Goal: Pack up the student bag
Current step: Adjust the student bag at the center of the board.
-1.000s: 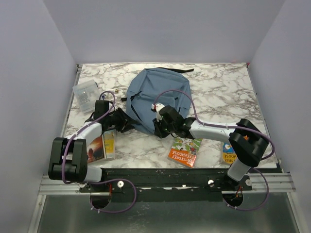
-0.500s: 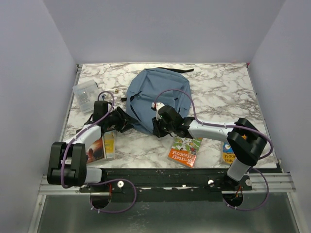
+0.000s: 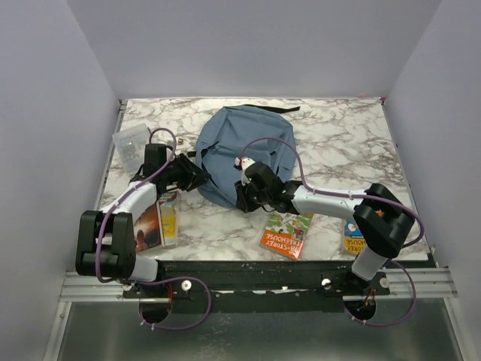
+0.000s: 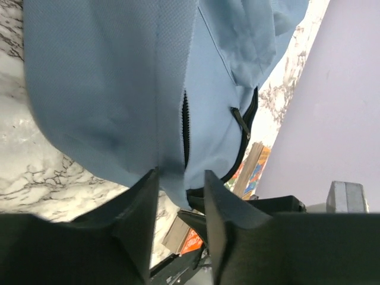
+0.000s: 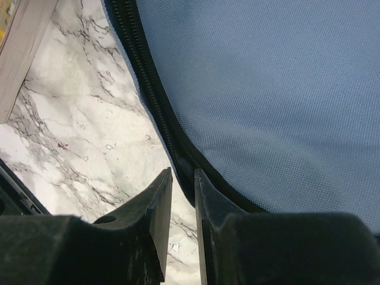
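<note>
Jaws of the left gripper point(image 4: 178, 193) stand parted, straddling the lower hem of the student bag point(image 3: 240, 143) without visibly clamping it. The right gripper point(image 5: 183, 178) has its jaws drawn almost together around the bag's near rim, where the black zipper track point(image 5: 148, 89) runs into the narrow gap; whether cloth or zipper is actually pinched cannot be told. The bag lies flat on the marble table point(image 3: 338, 143), directly ahead of both pairs of jaws and spanning the space between them. Its main zipper looks closed along the stretch in view, a short pocket zipper point(image 4: 185, 130) shows just beyond the left jaws, and nothing of its contents is visible. A picture book point(image 3: 286, 234) lies just behind the right jaws, a second book point(image 3: 352, 239) well behind and outward of them, and a third point(image 3: 148, 229) behind the left jaws. A clear box point(image 3: 131, 141) sits outward of and beyond the left jaws; its pale contents are too small to identify. Likely hazards: soft fabric may slip from a shallow bite, and pulling on the hem rather than the zipper pull would drag the whole bag across the table instead of opening it.
</note>
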### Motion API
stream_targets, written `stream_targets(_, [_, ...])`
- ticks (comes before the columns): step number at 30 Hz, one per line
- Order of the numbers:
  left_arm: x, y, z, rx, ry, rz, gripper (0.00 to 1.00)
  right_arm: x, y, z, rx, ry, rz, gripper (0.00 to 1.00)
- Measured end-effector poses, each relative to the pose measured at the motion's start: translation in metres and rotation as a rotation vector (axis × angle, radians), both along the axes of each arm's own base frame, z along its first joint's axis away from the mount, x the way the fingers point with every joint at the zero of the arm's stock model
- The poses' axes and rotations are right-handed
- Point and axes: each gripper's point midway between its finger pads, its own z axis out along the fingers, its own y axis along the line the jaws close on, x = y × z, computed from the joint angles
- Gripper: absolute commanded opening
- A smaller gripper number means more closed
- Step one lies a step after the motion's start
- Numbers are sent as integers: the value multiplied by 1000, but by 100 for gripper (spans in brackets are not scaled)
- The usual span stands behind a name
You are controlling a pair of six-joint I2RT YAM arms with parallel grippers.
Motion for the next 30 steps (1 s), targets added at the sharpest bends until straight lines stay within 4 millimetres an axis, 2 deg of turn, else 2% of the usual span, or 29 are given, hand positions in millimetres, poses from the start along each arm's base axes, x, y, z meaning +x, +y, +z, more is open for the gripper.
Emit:
stream_targets(3, [5,1,-3,14,10,2,20,1,1,3,5,-2,1,28])
stream_targets(5, [5,2,-9,21,28,1,17,1,3,5,9,-2,4,31])
stream_targets(8, [4,3,-19,28,59,0,7,3,8,13,29,-4,3,40])
stream_targets(11, [3,4,-25,33,77,-1,4,8,16,26,62,-5,-13,52])
stream_targets(13, [2,5,-28,36,89,0,0,13,22,38,88,-10,-36,54])
stream_targets(17, [2,5,-29,43,86,-2,0,35,46,72,165,-38,-80,55])
stream_targets(20, [0,7,-32,50,90,0,0,50,66,87,209,-61,-86,55])
stream_targets(24, [-3,8,-37,56,101,3,0,63,82,80,201,-69,-78,55])
stream_targets(30, [-13,11,-52,73,138,19,0,68,83,52,116,-68,-51,57])
